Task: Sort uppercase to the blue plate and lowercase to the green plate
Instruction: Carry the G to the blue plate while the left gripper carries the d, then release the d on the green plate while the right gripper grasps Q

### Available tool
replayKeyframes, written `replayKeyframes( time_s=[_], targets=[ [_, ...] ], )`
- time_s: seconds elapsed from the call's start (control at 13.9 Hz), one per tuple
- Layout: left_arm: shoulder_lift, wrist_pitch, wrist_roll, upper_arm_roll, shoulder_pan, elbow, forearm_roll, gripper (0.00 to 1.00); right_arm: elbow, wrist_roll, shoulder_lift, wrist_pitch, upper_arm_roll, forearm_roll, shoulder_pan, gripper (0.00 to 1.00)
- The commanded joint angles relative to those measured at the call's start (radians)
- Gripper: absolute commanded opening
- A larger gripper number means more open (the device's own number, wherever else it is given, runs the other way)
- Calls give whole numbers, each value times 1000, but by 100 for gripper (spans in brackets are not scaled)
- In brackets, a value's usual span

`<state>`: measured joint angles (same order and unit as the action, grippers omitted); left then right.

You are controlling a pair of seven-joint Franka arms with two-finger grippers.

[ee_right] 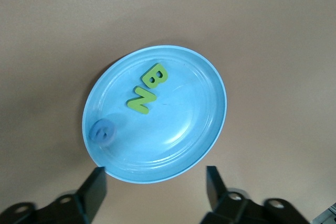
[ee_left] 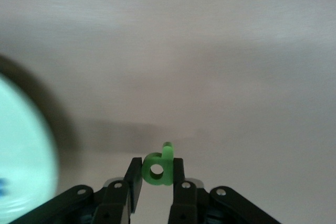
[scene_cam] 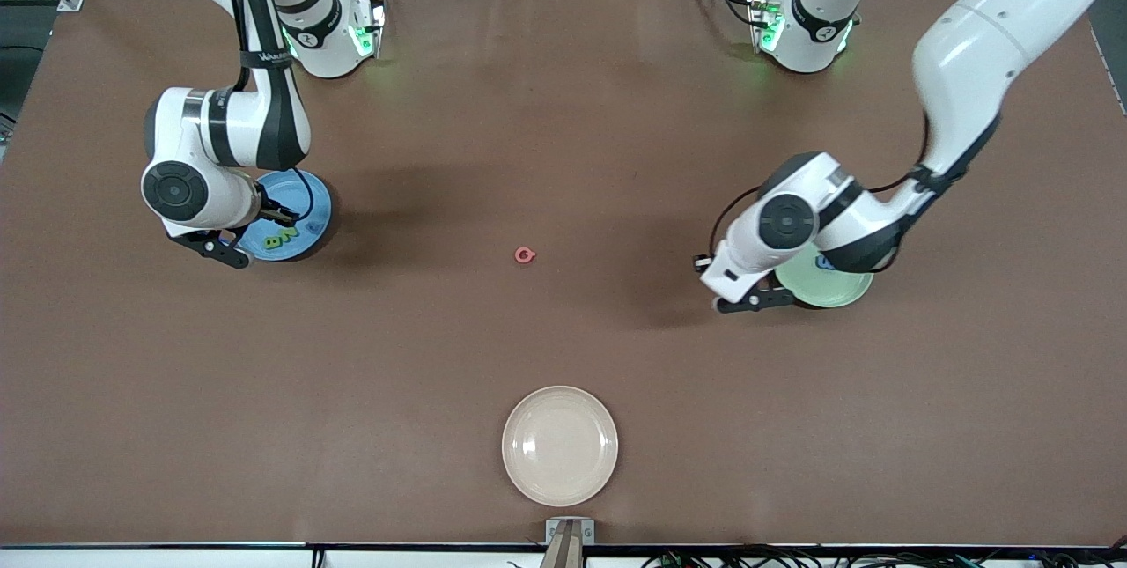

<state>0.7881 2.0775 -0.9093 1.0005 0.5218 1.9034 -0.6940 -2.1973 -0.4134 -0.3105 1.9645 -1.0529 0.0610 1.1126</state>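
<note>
The right gripper [ee_right: 152, 187] hangs spread wide over the blue plate [ee_right: 199, 129], where 3 capitals lie below it, while the left gripper [ee_left: 156, 182] pinches the green p [ee_left: 158, 169] beside the green plate [ee_left: 21, 156], presumably for dropping there.

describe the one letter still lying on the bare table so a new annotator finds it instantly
Start at the cream-white plate at the table edge nearest the front camera, then look farther from the camera to the middle of the brown table. There, roughly between the blue plate and green plate, lies the pinkish-red letter: the only red piece, on no plate.
</note>
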Motion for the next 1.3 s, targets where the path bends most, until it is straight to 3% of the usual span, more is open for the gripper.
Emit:
replayKeyframes(
  time_s=[0.0,0.22,0.5,0.58,0.79,0.86,0.94,1.08,1.15,1.22],
  targets=[
    [-30,-11,99,72,165,101,-28,1,-3,-15,36,8,5,19,35,100],
    [-29,-10,205,105,320,172,-96,1,50,-16,22,11,14,158,71,100],
    [-20,-1,248,104,385,206,-136,1,138,-62,-90,31,33,421,157,100],
    [-16,3,248,101,385,206,-146,1,160,-114,-122,42,45,454,173,100],
    [-9,4,248,98,385,210,-150,5,240,-345,-211,124,169,465,174,100],
    [-9,4,248,96,385,210,-150,12,249,-413,-225,172,212,474,170,100],
    [-9,4,248,96,383,210,-148,26,254,-470,-243,216,243,499,165,100],
    [-9,4,248,96,383,209,-150,85,293,-575,-297,257,277,542,165,99],
    [-10,4,248,98,385,207,-150,97,333,-647,-333,257,290,543,165,97],
    [-12,4,248,98,383,204,-148,99,368,-723,-360,258,298,543,165,97]
  ],
)
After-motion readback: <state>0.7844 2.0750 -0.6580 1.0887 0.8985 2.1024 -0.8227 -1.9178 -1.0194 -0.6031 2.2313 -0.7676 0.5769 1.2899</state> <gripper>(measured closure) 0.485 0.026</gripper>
